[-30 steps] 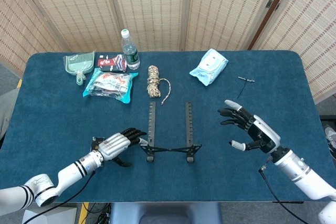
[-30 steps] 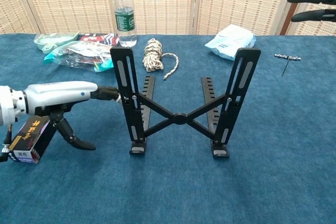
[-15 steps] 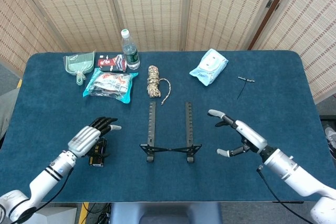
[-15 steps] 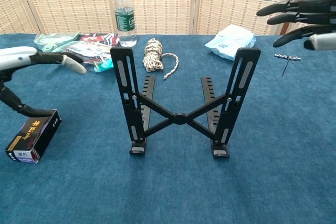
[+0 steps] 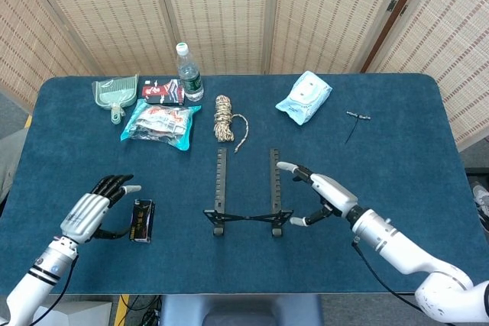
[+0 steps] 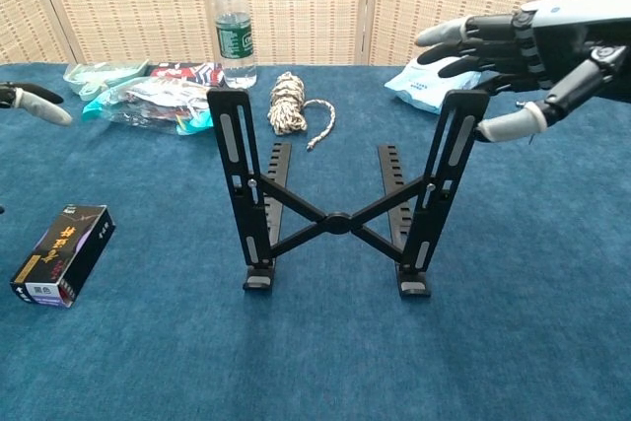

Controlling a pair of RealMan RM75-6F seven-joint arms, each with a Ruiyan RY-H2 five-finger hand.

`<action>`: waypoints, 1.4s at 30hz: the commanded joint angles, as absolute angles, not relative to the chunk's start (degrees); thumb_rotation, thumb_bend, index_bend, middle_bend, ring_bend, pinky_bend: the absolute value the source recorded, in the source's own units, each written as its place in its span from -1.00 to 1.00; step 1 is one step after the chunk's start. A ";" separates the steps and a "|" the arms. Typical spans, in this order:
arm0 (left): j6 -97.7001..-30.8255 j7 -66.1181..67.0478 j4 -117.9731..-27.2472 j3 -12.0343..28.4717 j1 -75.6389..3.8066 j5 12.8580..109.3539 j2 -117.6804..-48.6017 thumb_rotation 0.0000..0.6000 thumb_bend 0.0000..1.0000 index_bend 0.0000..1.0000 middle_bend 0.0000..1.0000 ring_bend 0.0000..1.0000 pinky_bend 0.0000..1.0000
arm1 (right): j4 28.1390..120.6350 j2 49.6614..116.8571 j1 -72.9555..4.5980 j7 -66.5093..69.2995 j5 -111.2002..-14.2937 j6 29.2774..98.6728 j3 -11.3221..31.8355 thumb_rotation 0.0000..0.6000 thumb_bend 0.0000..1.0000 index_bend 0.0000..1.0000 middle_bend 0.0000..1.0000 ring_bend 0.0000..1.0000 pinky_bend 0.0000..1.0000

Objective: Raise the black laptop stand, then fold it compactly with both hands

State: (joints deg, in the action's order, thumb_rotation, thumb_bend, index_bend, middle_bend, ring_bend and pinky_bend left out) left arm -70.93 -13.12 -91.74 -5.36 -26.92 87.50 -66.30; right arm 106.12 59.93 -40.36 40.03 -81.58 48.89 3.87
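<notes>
The black laptop stand [image 6: 338,214] stands raised on the blue table, its two upright arms joined by a crossed brace; from the head view the stand [image 5: 247,195] looks flat. My right hand [image 6: 523,41] is open beside the top of the stand's right upright, thumb tip close to it, fingers spread above. In the head view the right hand [image 5: 321,192] sits just right of the stand. My left hand [image 5: 95,210] is open at the far left, well away from the stand; only a fingertip [image 6: 35,103] shows in the chest view.
A small black box [image 6: 62,253] lies left of the stand, near my left hand. At the back are a water bottle [image 5: 189,72], a rope bundle [image 5: 224,118], a snack bag [image 5: 158,124], a green dustpan [image 5: 117,95], a tissue pack [image 5: 305,97] and a small tool [image 5: 356,117].
My left hand has drawn back from the stand's left upright to the far left. My right hand has moved left, up to the stand's right upright.
</notes>
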 commanded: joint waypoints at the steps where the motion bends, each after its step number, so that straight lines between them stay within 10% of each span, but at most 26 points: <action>1: -71.03 -12.38 -92.16 -5.36 -26.43 87.92 -66.19 1.00 -0.65 -0.65 -0.84 -0.88 -1.00 | 105.91 61.35 -41.25 38.75 -80.08 47.65 4.87 1.00 -0.83 -1.00 -0.87 -1.00 -0.64; 20: -68.10 -9.90 -91.95 -2.67 -27.24 89.10 -65.32 1.00 -0.65 -0.65 -0.84 -0.88 -1.00 | 96.81 76.15 -40.76 22.48 -65.01 59.67 14.39 1.00 -0.83 -1.00 -1.00 -1.00 -0.98; 42: -51.77 -4.29 -80.06 4.23 -39.32 83.26 -76.45 1.00 -0.65 -0.65 -0.84 -0.88 -1.00 | 96.71 65.65 -37.19 -1.08 -92.22 60.98 1.77 1.00 -0.88 -1.00 -1.00 -1.00 -1.00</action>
State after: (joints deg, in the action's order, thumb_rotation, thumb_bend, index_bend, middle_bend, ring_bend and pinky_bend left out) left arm -52.85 -4.95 -81.10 3.65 -38.42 84.18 -75.35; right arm 97.40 65.30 -37.55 0.49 -91.17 61.06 2.53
